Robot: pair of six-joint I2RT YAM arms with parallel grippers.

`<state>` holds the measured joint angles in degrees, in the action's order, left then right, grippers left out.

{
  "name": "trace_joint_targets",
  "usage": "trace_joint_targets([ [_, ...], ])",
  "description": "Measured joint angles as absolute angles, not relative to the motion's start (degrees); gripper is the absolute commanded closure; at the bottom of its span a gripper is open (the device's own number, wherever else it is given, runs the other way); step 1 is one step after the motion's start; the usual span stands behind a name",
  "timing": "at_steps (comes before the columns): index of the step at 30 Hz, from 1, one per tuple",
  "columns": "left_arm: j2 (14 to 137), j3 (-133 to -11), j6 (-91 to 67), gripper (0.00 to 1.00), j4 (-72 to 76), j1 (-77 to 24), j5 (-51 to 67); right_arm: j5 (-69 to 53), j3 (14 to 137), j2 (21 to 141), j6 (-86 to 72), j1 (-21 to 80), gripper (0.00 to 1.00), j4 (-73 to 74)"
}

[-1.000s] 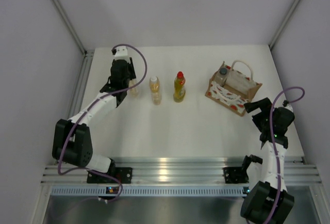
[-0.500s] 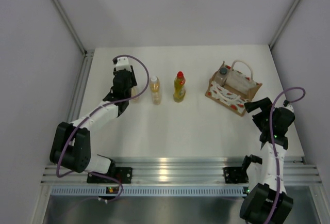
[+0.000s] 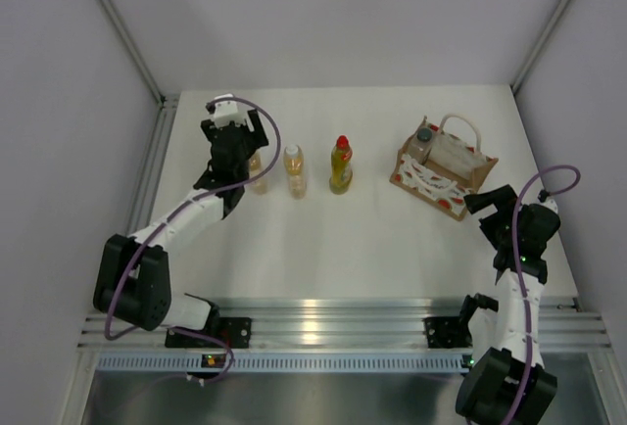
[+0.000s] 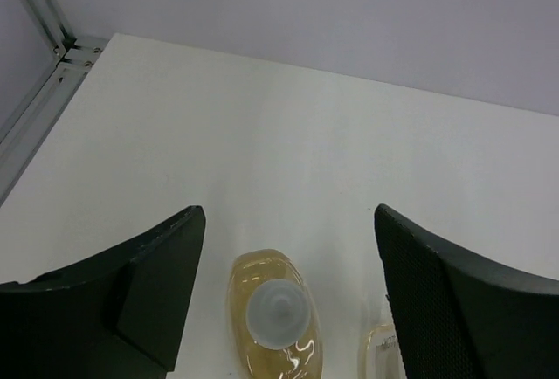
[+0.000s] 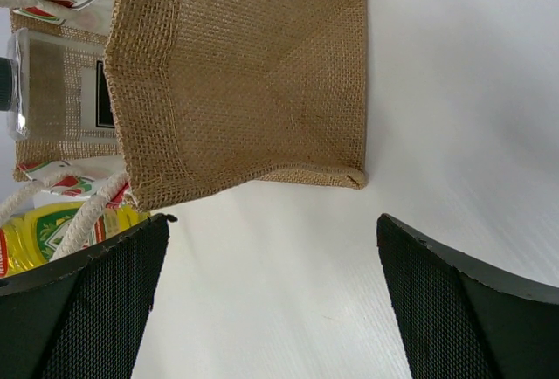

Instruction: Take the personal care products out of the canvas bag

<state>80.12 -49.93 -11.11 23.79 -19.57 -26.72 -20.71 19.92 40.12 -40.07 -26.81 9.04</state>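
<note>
Three personal care products stand in a row on the table: an amber bottle (image 3: 257, 176) with a white cap (image 4: 276, 313), a second amber bottle (image 3: 294, 170) and a yellow bottle with a red cap (image 3: 340, 165). My left gripper (image 3: 243, 154) hangs open over the first amber bottle (image 4: 275, 327), whose cap shows between the fingers without touching them. The canvas bag (image 3: 443, 170) lies at the right with a clear bottle with a dark cap (image 3: 431, 147) inside it. My right gripper (image 3: 482, 201) is open just short of the bag's brown side (image 5: 240, 73).
A metal rail (image 3: 152, 165) runs along the table's left edge beside my left arm. Grey walls close the back and both sides. One of the bag's cream handles (image 3: 460, 129) loops toward the back right.
My left gripper has opened and let go of the amber bottle, which now stands left of the other amber one. The gripper has drawn slightly back. The right arm has not moved.
</note>
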Motion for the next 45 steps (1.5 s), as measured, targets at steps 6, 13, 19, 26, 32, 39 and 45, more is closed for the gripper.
trace_joint_targets([
  [6,78.5,-56.4,-13.9,0.14,17.5,-19.8,-24.7,-20.7,19.9,40.1,-40.1,-26.8,0.0,9.0],
  [13,78.6,-72.0,-14.2,0.01,9.2,-27.5,-20.5,-20.8,19.9,40.1,-40.1,-26.8,0.01,9.0],
  [19,84.5,-83.4,-13.1,0.01,3.7,-37.6,-17.7,-20.8,19.9,39.6,-40.1,-26.8,0.01,9.0],
  [26,97.1,-94.6,-11.7,0.02,-5.3,-45.7,-10.0,-20.5,19.9,39.2,-40.1,-26.8,0.0,9.1],
  [32,108.4,-106.0,-11.1,0.07,-11.7,-50.9,-3.3,-19.5,19.9,39.2,-40.0,-26.8,0.01,9.1],
  [39,118.4,-115.0,-10.6,0.28,-14.8,-53.8,-2.5,-19.1,19.9,39.2,-39.4,-26.8,0.01,9.3],
  [45,125.4,-121.0,-10.7,0.27,-15.6,-53.8,-5.6,-19.1,19.9,39.1,-38.5,-26.8,0.0,9.3],
])
